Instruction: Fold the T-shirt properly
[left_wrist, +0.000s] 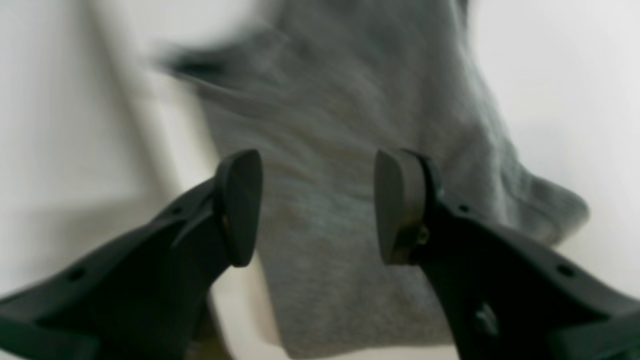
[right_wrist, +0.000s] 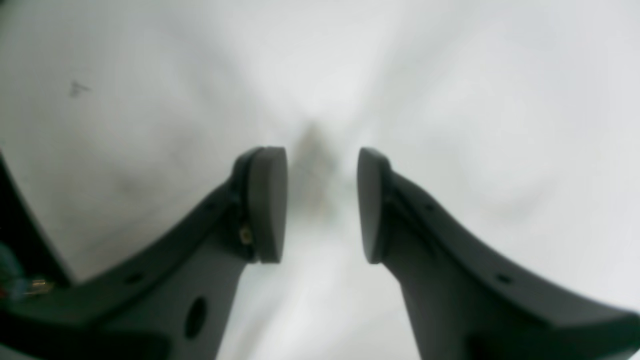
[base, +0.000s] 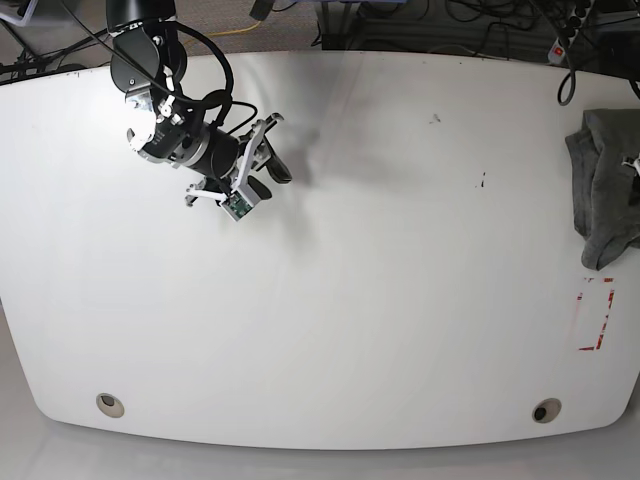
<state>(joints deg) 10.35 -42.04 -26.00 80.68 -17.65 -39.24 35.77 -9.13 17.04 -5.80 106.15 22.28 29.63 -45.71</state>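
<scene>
White table (base: 330, 300) fills the base view, curved front edge, bare matte top. 2 round grommet holes near its front edge: left hole (base: 110, 404) at the front-left corner, right hole (base: 545, 410) at the front-right corner. Red tape outline (base: 598, 318), rectangular and partly broken, sits by the table's right edge. Small dark marks on the top toward the back right: 1 speck (base: 434, 119), 1 reddish-dark mark (base: 483, 181). Black cables (base: 470, 20) tangle on the floor behind the table's back edge, with a yellow cable (base: 235, 33) there too.
</scene>
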